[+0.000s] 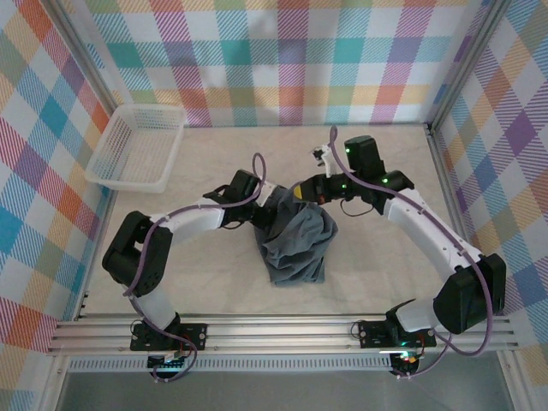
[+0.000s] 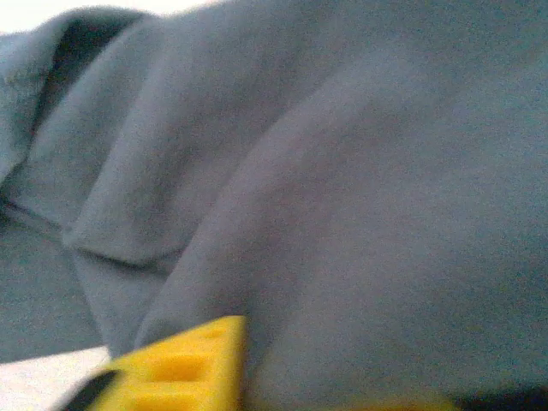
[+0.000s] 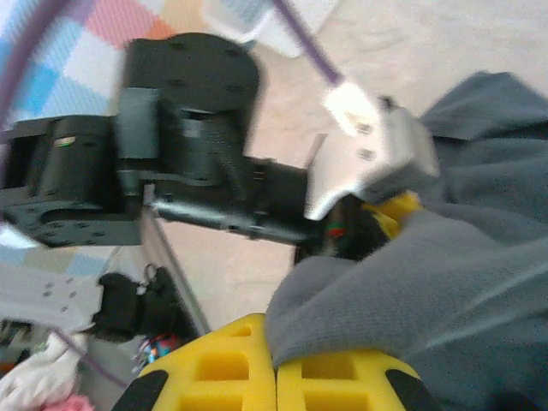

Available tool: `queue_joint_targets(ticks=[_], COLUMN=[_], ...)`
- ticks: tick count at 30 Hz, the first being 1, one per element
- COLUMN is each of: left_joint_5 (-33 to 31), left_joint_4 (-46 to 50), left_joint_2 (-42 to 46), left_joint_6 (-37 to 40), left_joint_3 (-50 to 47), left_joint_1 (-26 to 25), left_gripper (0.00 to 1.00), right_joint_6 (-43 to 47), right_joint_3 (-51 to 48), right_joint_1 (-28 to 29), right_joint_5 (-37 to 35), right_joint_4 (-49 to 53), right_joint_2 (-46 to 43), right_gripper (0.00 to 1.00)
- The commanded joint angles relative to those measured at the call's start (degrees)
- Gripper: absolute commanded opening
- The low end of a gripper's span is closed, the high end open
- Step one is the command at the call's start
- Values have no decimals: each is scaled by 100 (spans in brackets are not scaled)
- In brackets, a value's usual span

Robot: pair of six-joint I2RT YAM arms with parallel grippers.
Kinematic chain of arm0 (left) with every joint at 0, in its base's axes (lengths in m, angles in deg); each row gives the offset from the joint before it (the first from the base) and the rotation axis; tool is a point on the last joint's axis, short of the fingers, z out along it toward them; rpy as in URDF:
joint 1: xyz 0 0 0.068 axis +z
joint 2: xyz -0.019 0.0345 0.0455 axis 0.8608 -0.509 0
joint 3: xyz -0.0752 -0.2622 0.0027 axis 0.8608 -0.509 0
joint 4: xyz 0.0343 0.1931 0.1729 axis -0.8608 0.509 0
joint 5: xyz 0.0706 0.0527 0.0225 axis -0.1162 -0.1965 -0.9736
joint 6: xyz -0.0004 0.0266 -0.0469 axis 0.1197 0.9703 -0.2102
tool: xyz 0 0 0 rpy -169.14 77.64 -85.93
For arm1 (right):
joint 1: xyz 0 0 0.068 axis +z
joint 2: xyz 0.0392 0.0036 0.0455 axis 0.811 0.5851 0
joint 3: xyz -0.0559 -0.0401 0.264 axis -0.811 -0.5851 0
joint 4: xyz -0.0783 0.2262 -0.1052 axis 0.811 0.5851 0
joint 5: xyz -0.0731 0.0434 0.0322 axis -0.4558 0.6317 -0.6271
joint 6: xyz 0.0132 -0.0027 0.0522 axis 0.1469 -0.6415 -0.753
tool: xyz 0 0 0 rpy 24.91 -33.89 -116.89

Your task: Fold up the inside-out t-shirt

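Over table [image 1: 214, 282], left claw [image 1: 261, 202], right claw [image 1: 300, 193] flank t-shirt [image 1: 295, 244].

Top view looks down from behind; both wrist views hug the t-shirt [image 1: 295, 244].

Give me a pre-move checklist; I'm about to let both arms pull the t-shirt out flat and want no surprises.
1. Right gripper holding the t-shirt: ok, pads closed on cloth.
2. Left gripper holding: cannot tell; one finger shows, against cloth.
3. Shirt spread flat: not ok, bunched in a heap.
4. Grippers spaced apart: not ok, close together at the shirt's far edge.
5. Basket out of the way: ok, far-left corner.
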Motion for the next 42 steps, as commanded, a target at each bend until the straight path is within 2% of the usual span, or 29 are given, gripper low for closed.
queue_joint_targets(ticks=[1,3,4,6,8,9,10,12,14,16,18,20,23,25,28,30,32,33,36,37,39,42], left_joint_5=[889,1706,1903,2287,2410,2338,2248,2142,1990,1949,1956,2048,2092,2116,2137,2119,2002,1889,1204,993,637,172], left_joint_4=[348,1070,1314,1656,1808,1862,1906,2023,2189,2254,2192,2047,1936,1941,2153,2223,2254,2307,2655,2780,2908,2710], left_joint_2=[597,912,1046,1315,1513,1603,1664,1698,1595,1495,1431,1426,1493,1538,1570,1593,1654,1687,1846,1879,1891,1861], left_joint_6=[-961,-1419,-1526,-1898,-2139,-2225,-2283,-2323,-2371,-2476,-2628,-2725,-2772,-2762,-2594,-2550,-2550,-2534,-2480,-2484,-2406,-2112], left_joint_3=[562,850,954,1117,1169,1168,1174,1231,1367,1487,1562,1589,1620,1641,1766,1797,1793,1796,1710,1612,1308,588], left_joint_1=[298,438,435,430,430,432,430,430,431,430,433,433,410,405,410,404,402,412,546,701,1036,1545], left_gripper=[0,0,0,0,0,0,0,0,0,0,0,0,0,0,0,0,0,0,0,0,0,0], right_joint_6=[-81,503,791,1113,1103,1015,895,568,178,-300,-806,-937,-1000,-1010,-963,-858,-829,-835,-864,-905,-1015,-1779], right_joint_3=[-146,-329,-396,-322,-127,-41,25,117,-4,-529,-1243,-1773,-1761,-1583,-1317,-1240,-897,-762,-740,-811,-960,-1380], right_joint_1=[-502,-627,-629,-626,-643,-634,-631,-627,-595,-390,143,773,1324,1399,1413,1413,1409,1414,1411,1401,1313,898], right_joint_5=[-1382,-2858,-3312,-3646,-3455,-3319,-3276,-3267,-3173,-3003,-2975,-2733,-2758,-2644,-2707,-2467,-2156,-2007,-1604,-1488,-899,624], right_joint_4=[427,696,725,841,845,815,786,800,701,182,-496,-1292,-1463,-1475,-1590,-1923,-1736,-1629,-1791,-1896,-2255,-3518], right_joint_2=[-70,268,482,960,1186,1171,1101,747,170,-551,-1254,-1622,-1356,-899,-111,425,995,1140,916,655,114,-534], right_gripper=[0,0,0,0,0,3,10,37,40,38,35,37,44,50,66,70,65,57,13,2,0,0])
